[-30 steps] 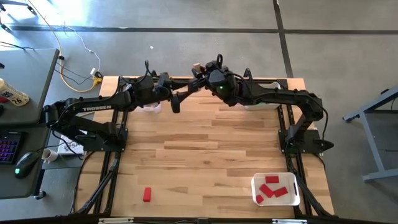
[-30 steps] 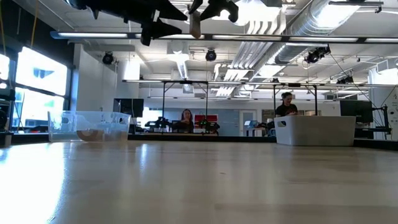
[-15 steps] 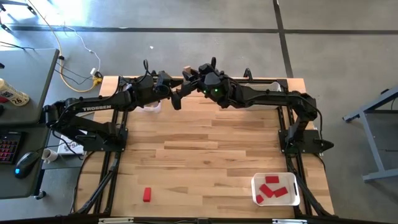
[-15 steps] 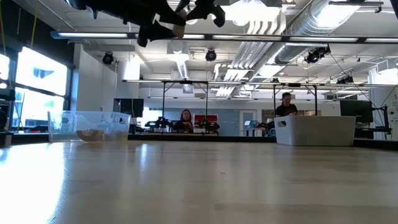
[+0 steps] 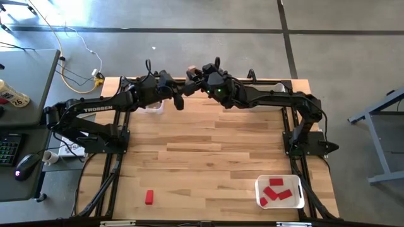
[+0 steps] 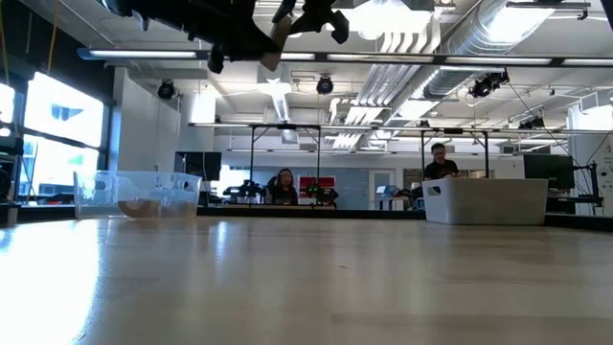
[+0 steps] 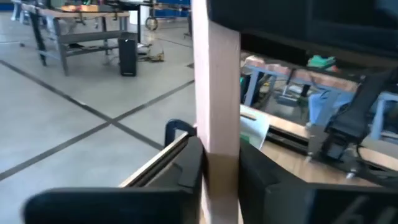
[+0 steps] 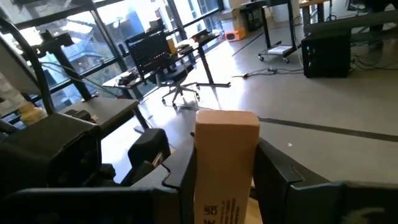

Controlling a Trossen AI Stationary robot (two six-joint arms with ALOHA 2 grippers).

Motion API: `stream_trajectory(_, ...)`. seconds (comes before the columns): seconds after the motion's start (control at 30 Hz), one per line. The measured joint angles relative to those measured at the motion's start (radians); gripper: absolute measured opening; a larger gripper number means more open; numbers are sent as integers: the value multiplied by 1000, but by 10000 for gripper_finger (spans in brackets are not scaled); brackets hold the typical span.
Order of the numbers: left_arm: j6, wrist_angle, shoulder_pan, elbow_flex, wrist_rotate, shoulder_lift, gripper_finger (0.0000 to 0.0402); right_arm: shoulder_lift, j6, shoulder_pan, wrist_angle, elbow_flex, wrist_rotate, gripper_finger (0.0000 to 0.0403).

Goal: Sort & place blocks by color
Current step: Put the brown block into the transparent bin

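High view looks straight down on the table point(image 5: 208, 157); low view skims it toward twelve o'clock; wrist views share the tan block point(image 7: 216, 93).

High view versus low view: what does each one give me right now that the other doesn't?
Only the high view shows the loose red block near the table's front edge, the bin of red blocks at front right, and both arm bases.

Only the low view shows the clear bin side-on with something tan inside, the white bin, and people in the room behind.

Both show the left gripper and right gripper meeting high above the table's far edge, with a tan block between them.
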Motion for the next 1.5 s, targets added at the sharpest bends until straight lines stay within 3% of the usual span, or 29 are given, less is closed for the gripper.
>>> stream_trajectory(0.13, 33, -43, -1, 1, -21, -2, 31, 0, 0, 2, -18, 0, -9, 102)
stream_trajectory(0.33, 78, -96, -5, 2, 9, 0, 31, 0, 54, 2, -66, 0, -45, 179)
stream_trajectory(0.47, 130, -150, -5, 1, -30, 0, 31, 0, 51, 2, -93, 0, -46, 202)
stream_trajectory(0.7, 236, -320, 3, 1, -240, 0, 31, -3, 46, -1, -113, 2, -34, 207)
stream_trajectory(0.83, 230, -470, 38, 1, -303, -4, 31, -4, 25, -1, -138, 2, -35, 208)
stream_trajectory(1.23, 153, -806, 251, 0, -315, -5, 30, -4, 26, 3, -190, 2, -35, 209)
stream_trajectory(1.5, 90, -1033, 308, 0, -308, -5, 30, -4, 26, 3, -190, 2, -35, 209)
